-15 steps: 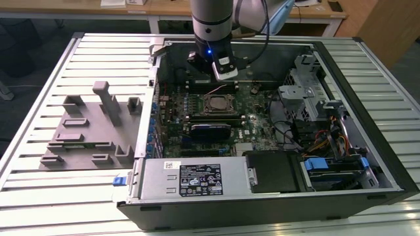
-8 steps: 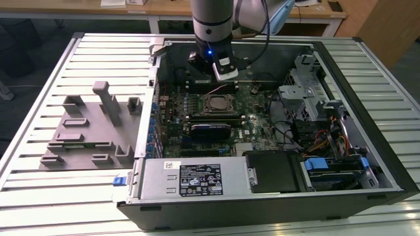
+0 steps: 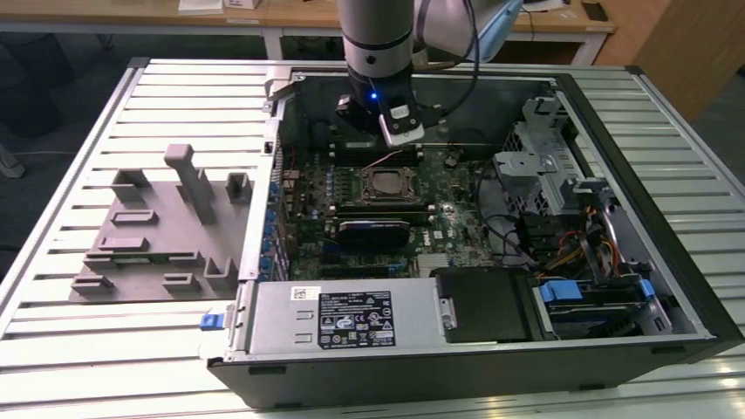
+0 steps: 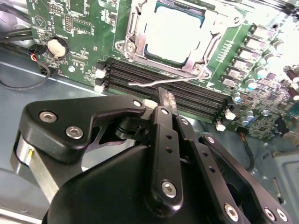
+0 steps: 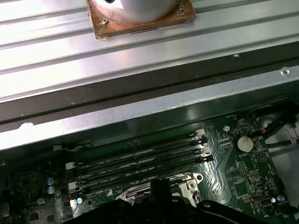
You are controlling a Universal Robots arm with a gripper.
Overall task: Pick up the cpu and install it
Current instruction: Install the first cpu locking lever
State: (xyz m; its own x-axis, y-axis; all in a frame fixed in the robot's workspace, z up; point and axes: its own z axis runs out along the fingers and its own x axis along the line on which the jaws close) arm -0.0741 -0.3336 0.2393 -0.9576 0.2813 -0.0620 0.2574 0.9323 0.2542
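The cpu [image 4: 175, 30], a silvery square chip, lies flat in the metal socket frame [image 4: 212, 39] on the green motherboard [image 4: 79, 28]. The frame's thin wire lever [image 4: 149, 84] sticks out free beside the memory slots [image 4: 187, 95]. In the exterior view the cpu [image 3: 386, 185] sits mid-board inside the open computer case [image 3: 652, 288]. My gripper [image 4: 166, 99] hovers above the memory slots, short of the socket; its black fingers [image 4: 161, 140] are pressed together, with nothing between them. In the exterior view the gripper [image 3: 399, 135] hangs above the board's far side.
A grey moulded tray [image 3: 163, 231] lies on the slatted table [image 3: 70, 349] at the exterior view's left. Inside the case are a black card [image 3: 372, 231], a power supply [image 3: 344, 319], drive cages [image 3: 529, 166] and cable bundles [image 3: 559, 244]. A coin cell [image 4: 57, 46] sits on the board.
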